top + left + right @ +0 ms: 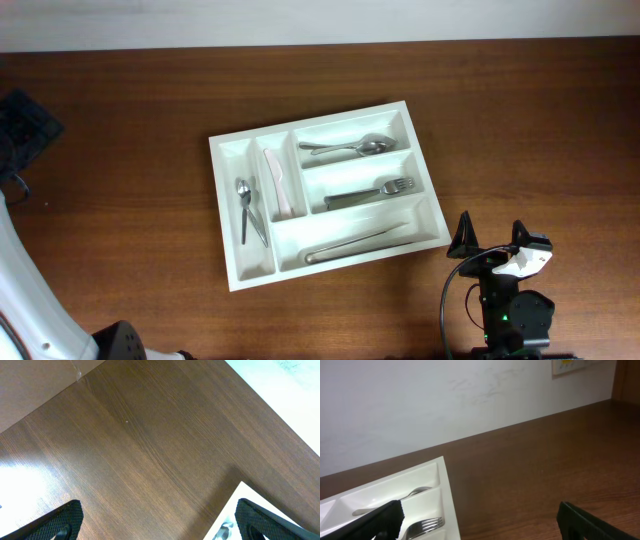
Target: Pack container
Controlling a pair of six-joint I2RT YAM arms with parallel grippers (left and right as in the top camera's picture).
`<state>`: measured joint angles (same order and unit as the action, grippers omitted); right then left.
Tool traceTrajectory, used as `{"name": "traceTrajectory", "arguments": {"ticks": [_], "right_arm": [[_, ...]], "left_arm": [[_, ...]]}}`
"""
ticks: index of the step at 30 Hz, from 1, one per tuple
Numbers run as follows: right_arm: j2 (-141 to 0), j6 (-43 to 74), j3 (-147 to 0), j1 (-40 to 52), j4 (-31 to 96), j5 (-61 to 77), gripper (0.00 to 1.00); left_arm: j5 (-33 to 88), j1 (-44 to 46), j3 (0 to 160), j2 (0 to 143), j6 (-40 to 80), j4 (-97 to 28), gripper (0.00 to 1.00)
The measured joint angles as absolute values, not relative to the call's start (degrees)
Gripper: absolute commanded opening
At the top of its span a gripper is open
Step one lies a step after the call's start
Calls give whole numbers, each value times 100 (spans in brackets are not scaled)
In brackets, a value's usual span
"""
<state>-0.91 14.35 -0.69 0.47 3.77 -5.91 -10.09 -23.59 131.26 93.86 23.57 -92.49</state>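
**Open, empty grippers and a filled tray**

The right gripper (492, 243) has its jaws spread wide with nothing between them. The near corner of the container (220, 205) sits just ahead of it and to its left. In the nearest compartment lies a knife (355, 245), one beyond it a fork (375, 190), and in the farthest two spoons (350, 148). Farther left, the narrow slots hold small spoons (247, 210) and a pale-handled piece (278, 182).

The left gripper (162, 520) is also spread and empty, high above the table and well away from the tray.

I see no loose cutlery on the table (540, 120), so the packing looks about done. The main risk, I'd judge, is clearance. If the right arm swings with its fingers this wide, it could catch the rim, shove or tip the tray, and knock pieces out of their slots.
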Motion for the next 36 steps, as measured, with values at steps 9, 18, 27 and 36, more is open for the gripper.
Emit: {"name": "traceTrajectory", "arguments": {"ticks": [9, 18, 27, 36], "right_arm": [[-91, 1431, -69, 47, 377, -591, 99], [-89, 1433, -69, 49, 381, -576, 99], [-91, 1435, -69, 49, 381, -572, 99], [-91, 1433, -69, 49, 381, -572, 99]], "left_arm": [[-1013, -2359, 13126, 9384, 2357, -9251, 99], [-1269, -718, 9255, 6040, 2355, -5861, 99], [-1531, -71, 4897, 2770, 2233, -3868, 99], [-707, -71, 2521, 1396, 303, -1669, 99]]}}
